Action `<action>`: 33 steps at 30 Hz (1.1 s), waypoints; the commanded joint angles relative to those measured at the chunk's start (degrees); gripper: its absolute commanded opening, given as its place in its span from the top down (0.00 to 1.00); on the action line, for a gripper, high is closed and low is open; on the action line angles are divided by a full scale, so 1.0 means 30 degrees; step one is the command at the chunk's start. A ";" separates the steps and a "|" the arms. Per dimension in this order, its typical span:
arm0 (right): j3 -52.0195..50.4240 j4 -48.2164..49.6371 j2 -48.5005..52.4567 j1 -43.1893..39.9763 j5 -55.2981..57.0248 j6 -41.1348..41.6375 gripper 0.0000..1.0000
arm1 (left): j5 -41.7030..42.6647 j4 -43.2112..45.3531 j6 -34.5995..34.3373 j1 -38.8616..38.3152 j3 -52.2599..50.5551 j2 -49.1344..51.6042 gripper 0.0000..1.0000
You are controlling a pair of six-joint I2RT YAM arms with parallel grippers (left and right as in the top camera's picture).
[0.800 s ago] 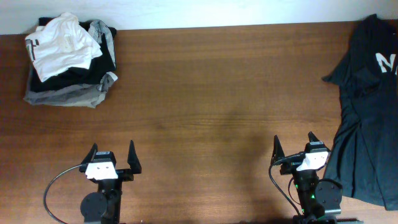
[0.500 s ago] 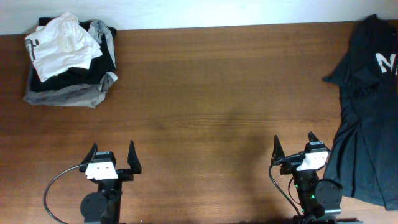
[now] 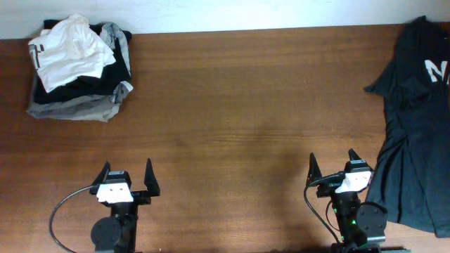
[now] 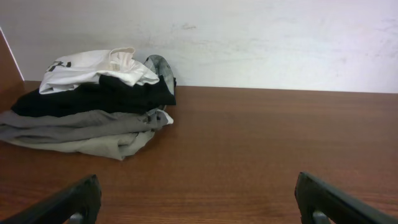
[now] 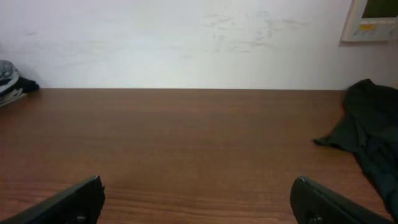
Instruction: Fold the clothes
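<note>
The clothes, a black T-shirt [image 3: 415, 119] with white lettering, lie crumpled along the table's right edge, partly cut off by the overhead frame; the right wrist view catches their dark edge [image 5: 373, 130] at far right. My right gripper [image 3: 332, 164] stands open near the front edge, just left of the shirt's lower part, nothing between its fingers [image 5: 68, 202]. My left gripper [image 3: 127, 173] is open too, at the front left, far from the shirt, with bare wood between its fingers [image 4: 336, 199].
A pile of folded garments [image 3: 77, 67], white on top of black and grey, sits at the back left corner, also seen as a stack [image 4: 93, 106] in the left wrist view. A white wall [image 5: 186, 43] backs the wooden table [image 3: 239, 105].
</note>
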 commanded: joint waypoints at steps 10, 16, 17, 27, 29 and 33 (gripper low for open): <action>-0.0087 -0.0029 -0.0131 -0.0153 -0.0117 0.0007 0.01 | 0.0219 0.0000 0.0437 0.0095 -0.0175 -0.0160 0.01; -0.0087 0.0430 -0.0109 -0.0138 -0.8422 0.4291 0.01 | 0.0219 0.0007 0.0437 0.0095 -0.0175 -0.0160 0.01; -0.0087 0.0845 -0.0109 -0.0138 -0.9071 0.4903 0.01 | 0.0219 0.0007 0.0437 0.0095 -0.0175 -0.0160 0.01; 0.3905 0.6054 0.2295 -0.0160 -0.3927 0.1464 0.01 | 0.0219 0.0000 0.0437 0.0095 -0.0175 -0.0168 0.01; 0.6652 0.4517 0.5501 -0.0160 -0.2441 -0.0495 0.01 | 0.0219 0.0007 0.0437 0.0095 -0.0175 -0.0160 0.01; 1.5686 -0.0765 1.5919 -0.0576 0.1166 -0.1071 0.01 | 0.0219 0.0007 0.0437 0.0095 -0.0175 -0.0160 0.01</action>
